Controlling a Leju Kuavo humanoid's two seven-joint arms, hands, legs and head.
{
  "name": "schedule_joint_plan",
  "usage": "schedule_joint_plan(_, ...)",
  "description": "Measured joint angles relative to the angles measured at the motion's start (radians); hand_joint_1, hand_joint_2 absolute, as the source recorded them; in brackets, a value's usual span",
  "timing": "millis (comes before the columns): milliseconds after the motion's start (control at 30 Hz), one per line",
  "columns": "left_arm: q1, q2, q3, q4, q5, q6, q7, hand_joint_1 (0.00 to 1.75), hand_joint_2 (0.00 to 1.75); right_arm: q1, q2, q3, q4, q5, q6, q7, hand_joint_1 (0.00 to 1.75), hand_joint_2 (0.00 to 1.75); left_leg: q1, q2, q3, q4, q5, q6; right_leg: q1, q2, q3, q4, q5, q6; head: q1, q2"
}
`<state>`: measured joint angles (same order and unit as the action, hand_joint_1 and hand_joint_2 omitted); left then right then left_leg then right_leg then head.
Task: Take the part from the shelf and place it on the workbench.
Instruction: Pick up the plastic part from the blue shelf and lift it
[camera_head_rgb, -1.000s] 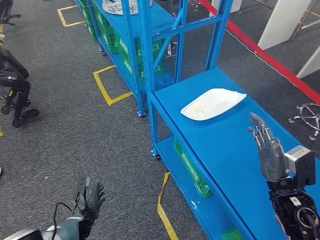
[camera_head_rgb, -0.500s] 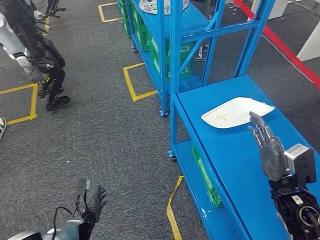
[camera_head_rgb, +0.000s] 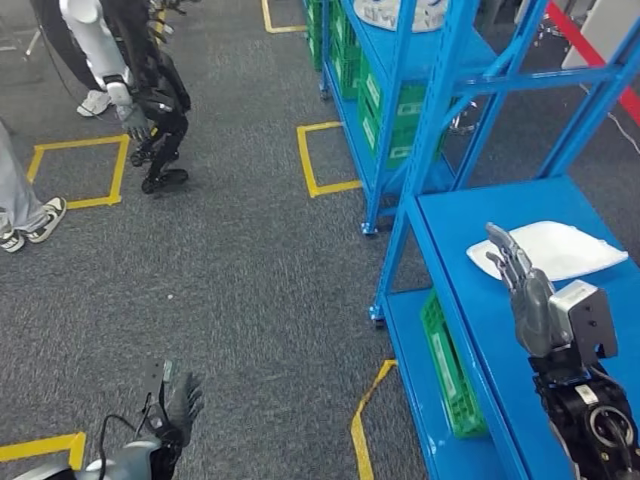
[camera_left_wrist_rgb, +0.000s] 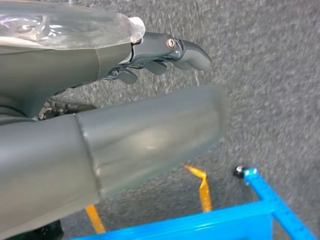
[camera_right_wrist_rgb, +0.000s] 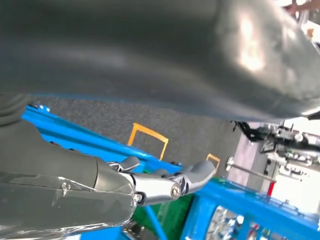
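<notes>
Grey carpet (camera_head_rgb: 226, 280) marked with yellow tape squares (camera_head_rgb: 326, 160) spreads under everything, and nearest the camera the left hand (camera_head_rgb: 177, 410) hangs low over it, fingers (camera_left_wrist_rgb: 170, 47) extended and a little apart, nothing in them and nothing touched. On the other side the right hand (camera_head_rgb: 521, 285) is raised above the blue workbench (camera_head_rgb: 483, 290), its fingers (camera_right_wrist_rgb: 181, 182) likewise stretched out and loosely spread, holding nothing; it hovers clear of the bench top. Just beyond its fingertips in the head view lies the white part (camera_head_rgb: 558, 250), a flat, shallow tray-like piece resting on the workbench top, near the hand, though whether the fingertips touch it cannot be told. Under the bench top a lower level carries a green crate (camera_head_rgb: 449, 365), and a strip of yellow tape (camera_head_rgb: 366, 420) runs along the floor beside the bench's near corner.

Behind the bench stands the blue shelf (camera_head_rgb: 411, 120), its uprights and diagonal braces rising out of frame, with more green crates (camera_head_rgb: 392, 110) on its lower level and a pale object (camera_head_rgb: 400, 12) on a higher one, too cropped to identify. Across the carpet, well apart from the bench, another robot (camera_head_rgb: 136, 80) in black and white crouches near a tape square, and a person's shoe and trouser leg (camera_head_rgb: 26, 205) show at the far left edge. A red strip (camera_head_rgb: 596, 45) crosses the floor at the far right.
</notes>
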<state>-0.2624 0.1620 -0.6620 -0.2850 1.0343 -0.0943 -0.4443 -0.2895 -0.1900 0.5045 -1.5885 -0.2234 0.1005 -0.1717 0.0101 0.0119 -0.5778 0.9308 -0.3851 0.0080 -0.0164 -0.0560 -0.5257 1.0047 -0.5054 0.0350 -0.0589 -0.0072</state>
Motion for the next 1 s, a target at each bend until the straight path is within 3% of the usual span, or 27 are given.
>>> schedule_joint_plan(67, 0.000, 0.000, 0.003, 0.000, 0.001, -0.002, -0.001, 0.00, 0.00, -0.001, -0.011, 0.002, 0.000, 0.019, -0.018, 0.033, 0.00, 0.00, -0.001, -0.012, 0.002, 0.000, -0.002, 0.008, -0.001, 0.041, -0.070, 0.147, -0.069, 0.003, 0.008, 0.000)
schedule_joint_plan(100, 0.002, 0.000, 0.005, 0.000, 0.002, -0.002, -0.003, 0.00, 0.00, 0.000, -0.017, 0.003, 0.000, 0.033, -0.034, 0.057, 0.00, 0.00, -0.003, -0.018, 0.002, 0.000, -0.003, 0.010, -0.001, 0.049, -0.106, 0.216, -0.092, 0.003, 0.010, 0.000)
schedule_joint_plan(133, 0.005, 0.000, 0.009, 0.000, 0.004, -0.003, -0.006, 0.00, 0.00, 0.002, -0.023, 0.004, 0.000, 0.047, -0.055, 0.088, 0.00, 0.00, -0.005, -0.025, 0.003, 0.000, -0.003, 0.011, 0.000, 0.052, -0.128, 0.254, -0.096, 0.002, 0.011, 0.000)
schedule_joint_plan(167, 0.009, 0.000, 0.012, 0.000, 0.005, -0.005, -0.010, 0.00, 0.00, 0.003, -0.029, 0.004, 0.000, 0.059, -0.074, 0.121, 0.00, 0.00, -0.008, -0.031, 0.006, 0.001, -0.004, 0.012, 0.000, 0.053, -0.130, 0.247, -0.078, -0.001, 0.011, 0.000)
schedule_joint_plan(200, 0.013, 0.000, 0.015, 0.000, 0.006, -0.007, -0.014, 0.00, 0.00, 0.004, -0.037, 0.004, -0.002, 0.065, -0.091, 0.154, 0.00, 0.00, -0.009, -0.037, 0.009, 0.001, -0.006, 0.012, 0.002, 0.053, -0.112, 0.198, -0.041, -0.007, 0.011, 0.000)
schedule_joint_plan(267, 0.018, 0.000, 0.017, 0.000, 0.008, -0.011, -0.020, 0.00, 0.00, 0.004, -0.054, 0.000, -0.012, 0.070, -0.113, 0.207, 0.00, 0.00, -0.013, -0.045, 0.016, 0.002, -0.010, 0.011, 0.007, 0.060, -0.048, 0.046, 0.039, -0.021, 0.012, 0.000)
schedule_joint_plan(300, 0.020, 0.001, 0.018, 0.000, 0.009, -0.012, -0.021, 0.00, 0.00, 0.004, -0.064, -0.003, -0.020, 0.070, -0.120, 0.225, 0.00, 0.00, -0.015, -0.048, 0.016, 0.003, -0.012, 0.008, 0.009, 0.063, -0.022, -0.012, 0.061, -0.027, 0.012, 0.000)
schedule_joint_plan(333, 0.023, 0.003, 0.020, 0.000, 0.010, -0.014, -0.023, 0.00, 0.00, 0.005, -0.072, -0.006, -0.027, 0.070, -0.123, 0.236, 0.00, 0.00, -0.017, -0.050, 0.013, 0.006, -0.013, 0.008, 0.010, 0.067, -0.007, -0.046, 0.068, -0.027, 0.011, 0.000)
schedule_joint_plan(433, 0.031, 0.010, 0.024, 0.000, 0.010, -0.016, -0.025, 0.00, 0.00, 0.010, -0.089, -0.011, -0.043, 0.070, -0.128, 0.249, 0.00, 0.00, -0.017, -0.050, 0.007, 0.010, -0.014, 0.009, 0.010, 0.070, 0.002, -0.062, 0.065, -0.019, 0.006, 0.000)
schedule_joint_plan(567, 0.032, 0.012, 0.026, 0.000, 0.010, -0.016, -0.027, 0.00, 0.00, 0.011, -0.102, -0.012, -0.059, 0.072, -0.129, 0.256, 0.00, 1.75, -0.013, -0.050, 0.010, 0.005, -0.013, 0.005, 0.015, 0.071, 0.003, -0.062, 0.064, -0.026, 0.006, 0.000)
schedule_joint_plan(733, 0.038, 0.018, 0.037, 0.000, 0.017, -0.022, -0.030, 0.00, 0.00, 0.011, -0.146, -0.013, -0.091, 0.169, -0.142, 0.360, 0.00, 1.75, -0.011, -0.050, 0.011, 0.002, -0.012, -0.001, 0.017, 0.070, 0.003, -0.062, 0.064, -0.029, 0.006, 0.000)
schedule_joint_plan(1000, 0.065, 0.041, 0.067, 0.000, 0.046, -0.048, -0.044, 0.00, 0.00, -0.021, -0.300, -0.019, -0.224, 0.273, -0.046, 0.611, 0.00, 1.75, -0.011, -0.050, 0.011, 0.002, -0.013, -0.003, 0.016, 0.071, 0.003, -0.062, 0.063, -0.029, 0.006, 0.000)
